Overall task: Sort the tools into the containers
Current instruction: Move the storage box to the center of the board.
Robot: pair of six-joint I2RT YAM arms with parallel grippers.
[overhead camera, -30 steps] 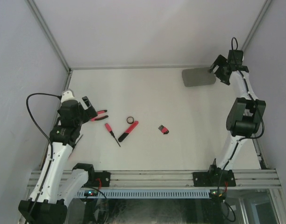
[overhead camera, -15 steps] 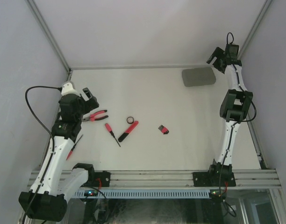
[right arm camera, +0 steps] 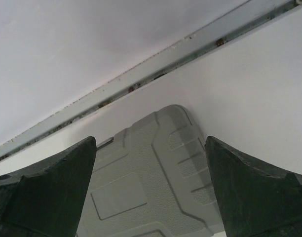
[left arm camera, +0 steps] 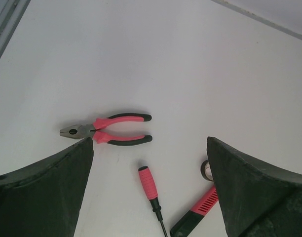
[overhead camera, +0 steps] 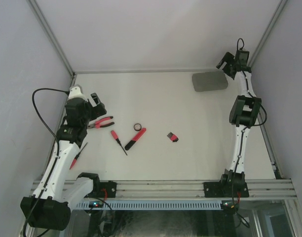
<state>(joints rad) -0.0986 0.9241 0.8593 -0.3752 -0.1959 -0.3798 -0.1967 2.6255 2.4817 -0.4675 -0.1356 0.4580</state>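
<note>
- Grey plastic tool case (overhead camera: 209, 81), rounded and seemingly closed, is lying at the far right corner of the white table (overhead camera: 200, 148).
- Right gripper (right arm camera: 150, 142) is hovering over it, jaws spread wide and gripping nothing.
- Left gripper (left arm camera: 148, 143) is hanging above the red-handled pliers (left arm camera: 109, 131), jaws wide apart and empty.
- Thin red-handled screwdriver (overhead camera: 118, 141), small black ring (overhead camera: 137, 127), longer red-black tool (overhead camera: 135, 138) and red-black hex key set (overhead camera: 172, 137) are lying mid-table, outside the case.

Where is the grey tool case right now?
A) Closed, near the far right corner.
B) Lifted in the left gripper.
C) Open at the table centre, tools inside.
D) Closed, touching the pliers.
A: the grey tool case lies flat and closed near the far right corner, and it fills the right wrist view below the open right gripper.
</note>
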